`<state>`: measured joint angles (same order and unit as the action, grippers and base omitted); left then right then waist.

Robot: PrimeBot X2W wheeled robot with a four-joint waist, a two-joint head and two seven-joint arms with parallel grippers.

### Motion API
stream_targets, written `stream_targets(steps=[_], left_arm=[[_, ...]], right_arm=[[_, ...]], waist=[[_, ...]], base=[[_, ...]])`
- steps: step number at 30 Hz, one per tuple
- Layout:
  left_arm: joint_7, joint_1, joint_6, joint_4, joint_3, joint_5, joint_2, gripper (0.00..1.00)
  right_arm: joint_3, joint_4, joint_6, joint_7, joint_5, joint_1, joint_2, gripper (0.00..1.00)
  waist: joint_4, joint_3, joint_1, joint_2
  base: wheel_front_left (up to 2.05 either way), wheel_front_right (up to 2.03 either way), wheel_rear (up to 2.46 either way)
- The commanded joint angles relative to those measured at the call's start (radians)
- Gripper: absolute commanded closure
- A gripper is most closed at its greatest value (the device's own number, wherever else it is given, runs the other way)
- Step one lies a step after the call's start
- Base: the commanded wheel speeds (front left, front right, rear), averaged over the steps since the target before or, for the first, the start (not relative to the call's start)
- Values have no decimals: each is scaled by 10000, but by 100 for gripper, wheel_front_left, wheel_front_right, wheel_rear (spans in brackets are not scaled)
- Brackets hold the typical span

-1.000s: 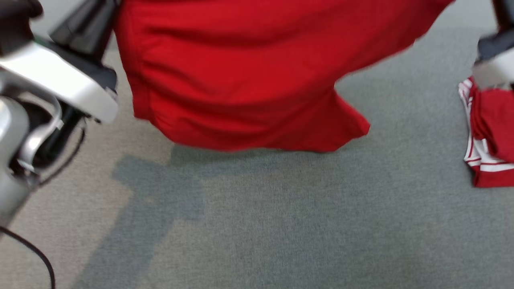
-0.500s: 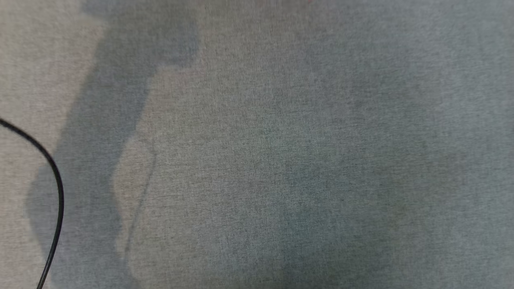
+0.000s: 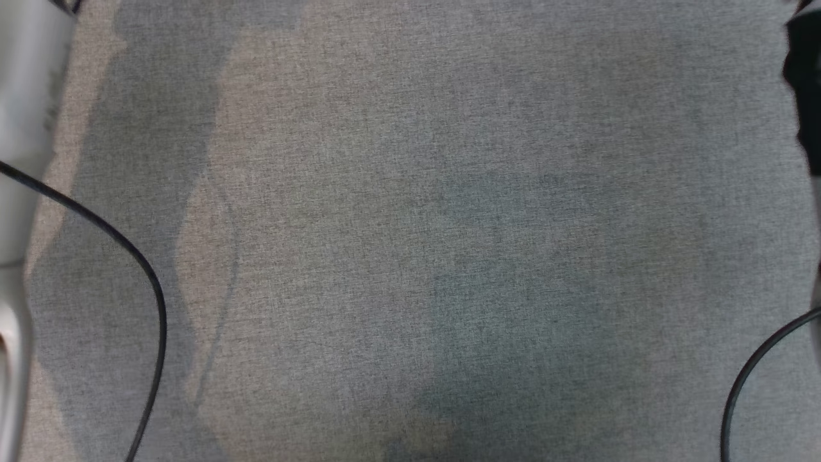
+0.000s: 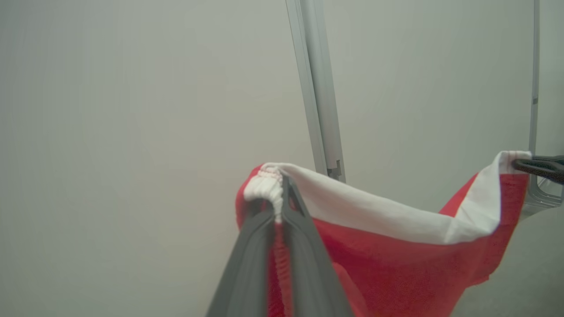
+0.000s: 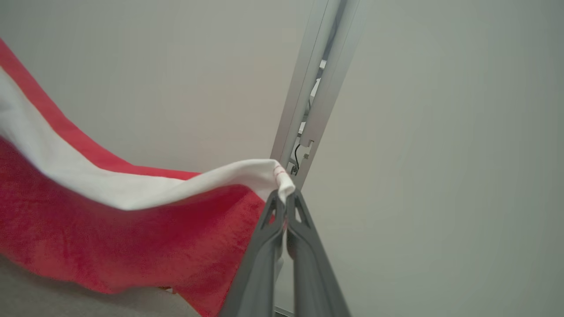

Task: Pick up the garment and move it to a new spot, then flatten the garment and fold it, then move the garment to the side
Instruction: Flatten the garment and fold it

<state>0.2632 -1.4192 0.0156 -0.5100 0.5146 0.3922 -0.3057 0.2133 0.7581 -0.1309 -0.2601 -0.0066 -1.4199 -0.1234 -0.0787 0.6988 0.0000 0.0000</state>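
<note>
Head's swung off the garment (image 4: 410, 259). Left fingers (image 4: 246, 264) and right fingers (image 5: 260, 264) clamp its white band (image 4: 374, 211); looks soft, light, sagging.

The grey surface (image 3: 410, 231) lies open in the middle (black cables (image 3: 160, 308) loop in at both sides); a metal post (image 4: 313, 88) rises behind.

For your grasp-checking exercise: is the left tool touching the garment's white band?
Touching. The left wrist view shows the left tool shut on the garment at the bunched end of its white band.
</note>
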Motion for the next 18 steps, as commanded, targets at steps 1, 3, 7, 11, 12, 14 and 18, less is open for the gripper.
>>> stream_targets(steps=[1,3,7,11,12,14,18], left_arm=[[8,330,-71,-58,-105,-156,-4,100],[8,891,-298,-155,-225,-503,80,100],[11,1849,-652,-318,-602,-941,255,100],[11,2645,-940,-418,-964,-1231,375,100],[10,2852,-1022,-452,-956,-1351,401,100],[10,3241,-1148,-484,-892,-1562,404,100],[11,3978,-1359,-704,-524,-1967,367,100]], right_arm=[[125,90,3,-61,11,332,65,100],[452,191,3,-63,100,697,95,100],[1042,230,4,-65,415,1452,-189,100],[1698,350,3,-66,793,2099,-501,100],[1890,415,3,-66,907,2262,-620,100],[2328,528,3,-66,1134,2570,-833,100],[3274,688,3,-67,1656,3142,-1206,100]], waist=[[46,49,0,0],[87,28,0,0],[207,-170,0,0],[329,-535,0,0],[366,-653,0,0],[437,-882,0,0],[604,-1377,0,0]], base=[[0,0,0],[0,0,0],[0,0,0],[0,0,0],[0,0,0],[0,0,0],[0,0,0]])
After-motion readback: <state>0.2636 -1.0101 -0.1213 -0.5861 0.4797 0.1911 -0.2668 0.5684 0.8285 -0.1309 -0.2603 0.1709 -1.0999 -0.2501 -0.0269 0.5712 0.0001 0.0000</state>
